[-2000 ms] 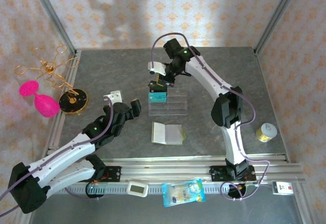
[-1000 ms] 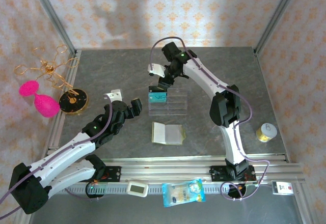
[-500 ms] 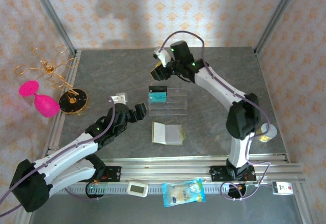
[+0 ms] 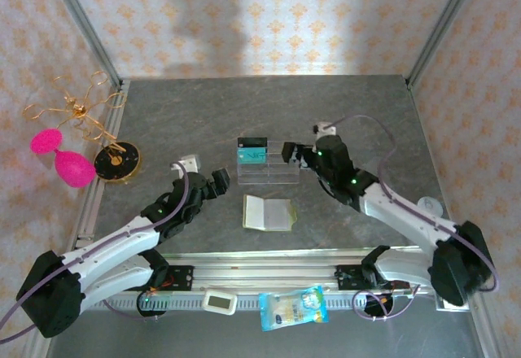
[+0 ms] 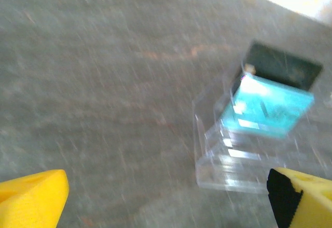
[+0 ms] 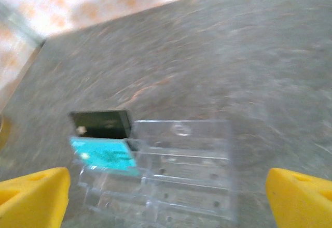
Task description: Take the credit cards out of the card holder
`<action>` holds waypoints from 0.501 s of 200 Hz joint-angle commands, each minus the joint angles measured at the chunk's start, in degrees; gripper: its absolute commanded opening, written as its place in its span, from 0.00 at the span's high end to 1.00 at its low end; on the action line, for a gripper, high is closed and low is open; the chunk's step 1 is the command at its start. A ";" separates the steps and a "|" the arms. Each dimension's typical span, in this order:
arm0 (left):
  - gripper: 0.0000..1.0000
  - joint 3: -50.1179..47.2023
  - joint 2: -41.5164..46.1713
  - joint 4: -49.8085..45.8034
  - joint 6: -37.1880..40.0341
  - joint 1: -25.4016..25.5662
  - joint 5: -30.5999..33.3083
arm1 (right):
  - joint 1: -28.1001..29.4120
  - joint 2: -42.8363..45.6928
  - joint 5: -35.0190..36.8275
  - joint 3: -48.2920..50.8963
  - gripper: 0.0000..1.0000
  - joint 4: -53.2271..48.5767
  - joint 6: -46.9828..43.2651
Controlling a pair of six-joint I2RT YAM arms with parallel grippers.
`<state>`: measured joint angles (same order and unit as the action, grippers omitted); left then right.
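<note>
The card holder [image 4: 266, 212] lies open and flat on the grey table, its paler inner side to the left. One teal credit card [image 4: 253, 156] stands in the left end of a clear plastic tray [image 4: 281, 169], with a dark card [image 4: 252, 142] just behind it. My left gripper [image 4: 218, 181] is open, left of the tray; its wrist view shows the teal credit card [image 5: 267, 103] ahead between wide yellow fingertips [image 5: 31, 197]. My right gripper [image 4: 293, 153] is open at the tray's right end, looking over the tray [image 6: 181, 171] at the teal credit card [image 6: 104, 155].
A pink goblet [image 4: 61, 159], a gold wire ornament [image 4: 73, 110] and a dark round disc [image 4: 116, 161] sit at the left edge. A gold tin [image 4: 429, 207] is partly behind the right arm. A snack packet [image 4: 293, 307] and a small white device [image 4: 219, 300] lie past the front rail.
The right gripper set the dark card into the tray's left end, let go, lifted off and swung back to the tray's right side. The left arm crept slightly toward the wallet.
</note>
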<state>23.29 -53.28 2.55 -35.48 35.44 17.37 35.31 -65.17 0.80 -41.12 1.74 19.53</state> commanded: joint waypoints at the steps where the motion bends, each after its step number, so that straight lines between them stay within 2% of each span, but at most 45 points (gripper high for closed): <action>1: 0.01 3.09 -0.85 6.41 6.15 -1.22 16.12 | -0.16 4.46 16.02 3.43 0.00 1.64 7.34; 11: 0.01 3.49 -2.32 10.20 10.08 -2.94 19.74 | -0.28 5.58 18.24 4.10 0.00 0.88 7.90; 25: 0.01 3.84 -4.85 15.22 14.44 -7.78 21.06 | -0.33 6.43 20.98 4.08 0.00 -0.57 9.06; 59: 0.01 4.75 -10.75 21.20 21.03 -22.73 14.34 | -1.06 6.73 24.85 2.47 0.00 -3.66 9.23; 81: 0.01 2.40 -15.86 27.43 25.17 -27.09 13.67 | -1.55 7.05 25.55 2.51 0.00 -3.41 8.42; 100: 0.01 -1.76 -20.46 39.35 26.76 -29.35 10.67 | -2.16 7.03 25.55 2.80 0.00 -2.67 8.29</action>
<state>26.09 -69.25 26.68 -14.41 8.58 30.68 33.89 -59.33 22.65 -37.23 -0.43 27.44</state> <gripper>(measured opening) 0.994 0.998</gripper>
